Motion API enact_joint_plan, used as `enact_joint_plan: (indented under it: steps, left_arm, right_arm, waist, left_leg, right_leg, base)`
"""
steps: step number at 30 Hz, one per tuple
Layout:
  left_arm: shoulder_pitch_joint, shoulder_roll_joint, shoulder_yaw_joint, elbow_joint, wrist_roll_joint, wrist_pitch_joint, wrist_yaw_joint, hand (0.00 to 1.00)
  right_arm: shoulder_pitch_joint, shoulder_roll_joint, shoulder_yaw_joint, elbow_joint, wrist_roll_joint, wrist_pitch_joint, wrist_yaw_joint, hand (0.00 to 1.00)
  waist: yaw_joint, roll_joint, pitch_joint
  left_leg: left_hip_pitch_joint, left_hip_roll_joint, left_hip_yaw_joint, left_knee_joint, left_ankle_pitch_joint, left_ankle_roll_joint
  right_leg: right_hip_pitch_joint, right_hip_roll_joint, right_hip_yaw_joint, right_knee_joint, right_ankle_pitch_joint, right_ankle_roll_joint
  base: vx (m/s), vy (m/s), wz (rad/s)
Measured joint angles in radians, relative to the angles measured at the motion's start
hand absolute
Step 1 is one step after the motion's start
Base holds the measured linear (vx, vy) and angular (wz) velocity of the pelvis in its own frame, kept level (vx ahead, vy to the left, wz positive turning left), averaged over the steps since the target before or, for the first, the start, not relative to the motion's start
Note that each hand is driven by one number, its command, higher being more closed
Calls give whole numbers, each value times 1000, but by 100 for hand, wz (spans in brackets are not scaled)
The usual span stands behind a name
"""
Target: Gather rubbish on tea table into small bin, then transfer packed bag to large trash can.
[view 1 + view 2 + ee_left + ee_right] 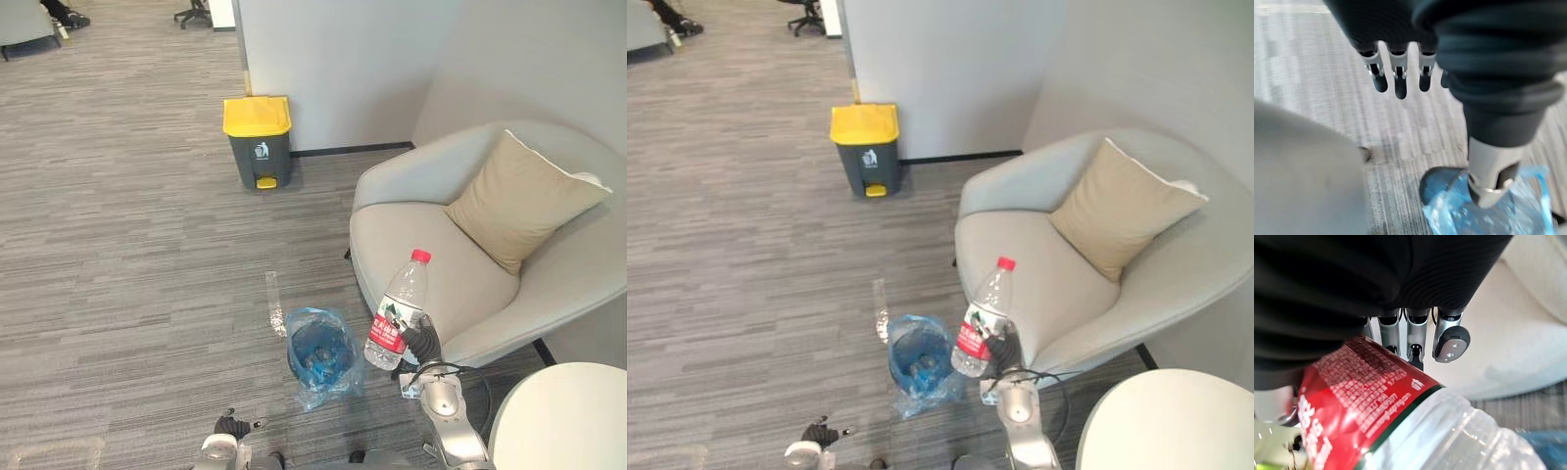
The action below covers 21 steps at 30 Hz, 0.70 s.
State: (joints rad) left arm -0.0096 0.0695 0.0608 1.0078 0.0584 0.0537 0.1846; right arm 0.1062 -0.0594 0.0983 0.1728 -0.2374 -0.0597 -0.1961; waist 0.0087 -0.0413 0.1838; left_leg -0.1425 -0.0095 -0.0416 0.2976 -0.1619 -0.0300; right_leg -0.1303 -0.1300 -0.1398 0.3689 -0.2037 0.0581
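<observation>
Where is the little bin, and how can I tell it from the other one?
Find the big grey armchair with the tan cushion. On the carpet by its front edge stands the small bin. It is open and lined with a blue bag, while the large trash can by the wall has a yellow lid.

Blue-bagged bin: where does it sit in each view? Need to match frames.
Left eye: bin on the carpet, low centre, just left of the bottle in the right hand.
Right eye: bin low centre, again left of the bottle.
Left wrist: bin beneath the left hand.
Right wrist: blue sliver past the bottle, likely its bag.
Shared landmark: the bottle.
</observation>
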Motion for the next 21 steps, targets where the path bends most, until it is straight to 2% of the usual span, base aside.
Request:
enact_joint_plan:
  steps: [2,4,7,8,14,16,18,21]
  left_arm:
    - [-33,-6,10,-27,-44,-3,31,0]
    - [-61,-13,25,-38,-61,-4,33,0]
    - [-104,-23,40,-68,-104,-11,68,0]
    - [-131,-27,41,-78,-125,-21,82,0]
    - [-224,-25,41,-120,-182,-34,125,0]
    - [-258,-27,40,-144,-201,-47,139,0]
    - [-280,-32,39,-176,-218,-51,143,0]
    - [-339,-35,38,-193,-220,-64,144,0]
  right_arm:
    - [-62,-17,38,1,-2,0,-16,100]
    - [-106,-24,63,2,-5,0,-23,100]
    - [-175,-26,85,25,-55,4,-53,100]
    - [-218,-32,83,53,-76,19,-72,100]
    - [-374,-65,60,140,-75,59,-131,100]
    - [-456,-68,39,168,-74,68,-144,100]
    - [-539,-72,22,181,-72,70,-164,100]
    - [-691,-115,12,258,-65,81,-182,100]
  waist:
    - [7,2,45]
    - [21,5,64]
    - [41,7,100]
    - [46,9,105]
    - [51,13,158]
    - [52,14,188]
    - [53,14,191]
    - [58,23,221]
  left_leg:
    - [-138,-9,-6,139,-37,3]
    - [-234,-11,-9,216,-61,5]
    - [-378,-9,-6,305,-83,1]
    - [-468,-8,1,336,-82,3]
    - [-676,1,18,372,-27,5]
    - [-734,0,18,384,-15,2]
    - [-818,0,18,389,-2,-1]
    - [-902,0,13,407,13,-4]
  right_leg:
    - [-111,-19,-16,112,-40,-4]
    - [-189,-26,-19,170,-69,-6]
    - [-329,-38,-20,260,-88,-14]
    - [-417,-48,-22,301,-89,-16]
    - [-621,-72,-39,366,-78,-24]
    - [-681,-76,-38,381,-72,-27]
    - [-767,-77,-36,395,-62,-30]
    - [-847,-77,-39,413,-55,-33]
  base:
    - [-172,17,39]
    - [-277,36,19]
    - [-245,21,12]
    - [-193,7,19]
    - [-94,-5,19]
    - [-37,5,4]
    - [-32,13,3]
    - [-18,15,8]
